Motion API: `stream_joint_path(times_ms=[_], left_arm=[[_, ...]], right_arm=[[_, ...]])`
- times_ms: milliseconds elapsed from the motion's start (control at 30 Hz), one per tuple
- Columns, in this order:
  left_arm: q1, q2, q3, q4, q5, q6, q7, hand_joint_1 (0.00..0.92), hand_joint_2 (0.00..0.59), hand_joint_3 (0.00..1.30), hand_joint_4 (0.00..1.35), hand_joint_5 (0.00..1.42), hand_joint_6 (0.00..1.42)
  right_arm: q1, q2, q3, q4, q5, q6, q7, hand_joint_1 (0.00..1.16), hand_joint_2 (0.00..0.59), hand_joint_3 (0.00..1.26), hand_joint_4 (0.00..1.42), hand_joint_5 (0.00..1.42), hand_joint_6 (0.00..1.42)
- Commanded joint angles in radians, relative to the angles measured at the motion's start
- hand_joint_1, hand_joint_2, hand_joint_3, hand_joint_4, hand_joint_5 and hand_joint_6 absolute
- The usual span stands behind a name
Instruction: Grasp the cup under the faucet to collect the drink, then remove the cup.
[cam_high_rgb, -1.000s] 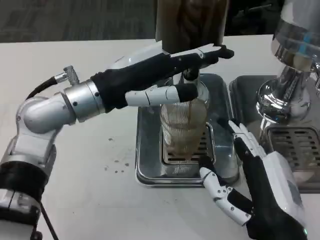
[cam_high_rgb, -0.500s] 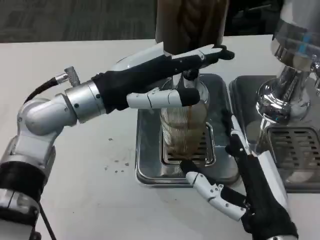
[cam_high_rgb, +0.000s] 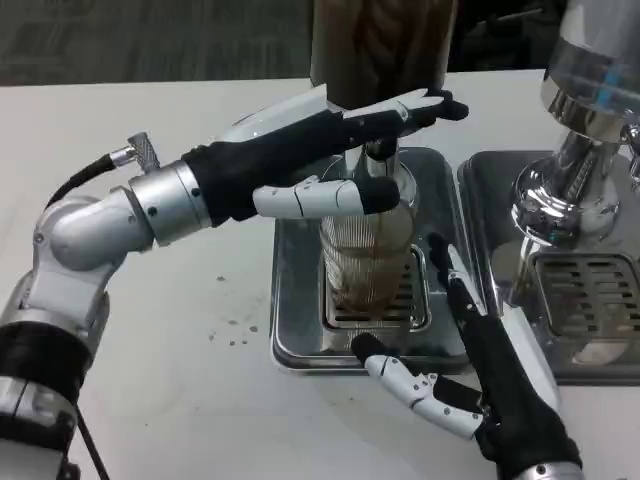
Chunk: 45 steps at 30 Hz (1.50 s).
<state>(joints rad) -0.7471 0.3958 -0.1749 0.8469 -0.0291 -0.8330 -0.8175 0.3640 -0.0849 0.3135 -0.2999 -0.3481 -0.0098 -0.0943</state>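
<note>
A clear ribbed cup (cam_high_rgb: 365, 255) stands on the grate of a steel drip tray (cam_high_rgb: 296, 300), right under the faucet (cam_high_rgb: 379, 152) of a dark drink dispenser (cam_high_rgb: 380, 45). A little brown drink lies in the cup's bottom. My left hand (cam_high_rgb: 300, 150) reaches in from the left; its fingers lie over the faucet lever and its thumb crosses below it, just above the cup's rim. My right hand (cam_high_rgb: 480, 375) is open at the tray's front right corner, fingers spread beside the cup and thumb stretched along the tray's front edge, apart from the cup.
A second, chrome dispenser (cam_high_rgb: 585, 130) with its own drip tray (cam_high_rgb: 590, 290) stands close on the right, beside my right hand. Small drops (cam_high_rgb: 235, 335) dot the white table left of the tray.
My right hand has moved left and closer to the cup, its thumb sliding along the tray's front edge. My left hand has stayed on the faucet lever.
</note>
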Motion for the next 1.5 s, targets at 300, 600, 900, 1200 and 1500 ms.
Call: stream_joint_path(times_ms=[300,600,900,1200,1500], left_arm=[[0.032,0.026,-0.021,0.022,0.041,0.021,-0.024,0.0,0.062,0.11,0.02,0.05,0.0],[0.04,0.029,-0.021,0.014,0.039,0.027,-0.024,0.0,0.069,0.13,0.03,0.05,0.0],[0.049,0.032,-0.019,0.002,0.036,0.034,-0.024,0.0,0.07,0.14,0.03,0.05,0.0],[0.059,0.034,-0.019,-0.009,0.034,0.041,-0.024,0.0,0.07,0.14,0.03,0.05,0.0],[0.074,0.032,-0.011,-0.025,0.013,0.055,-0.032,0.0,0.07,0.14,0.03,0.05,0.0]], right_arm=[[-0.074,0.016,-0.027,0.132,-0.023,-0.061,-0.054,0.69,0.205,0.0,0.0,0.0,0.0],[-0.138,0.016,-0.044,0.206,-0.018,-0.062,-0.053,0.69,0.204,0.0,0.0,0.0,0.0],[-0.18,0.022,-0.053,0.254,-0.01,-0.063,-0.051,0.69,0.208,0.0,0.0,0.0,0.0],[-0.217,0.033,-0.055,0.288,-0.008,-0.064,-0.047,0.68,0.212,0.0,0.0,0.0,0.0],[-0.238,0.034,-0.057,0.301,-0.009,-0.062,-0.043,0.68,0.213,0.0,0.0,0.0,0.0]])
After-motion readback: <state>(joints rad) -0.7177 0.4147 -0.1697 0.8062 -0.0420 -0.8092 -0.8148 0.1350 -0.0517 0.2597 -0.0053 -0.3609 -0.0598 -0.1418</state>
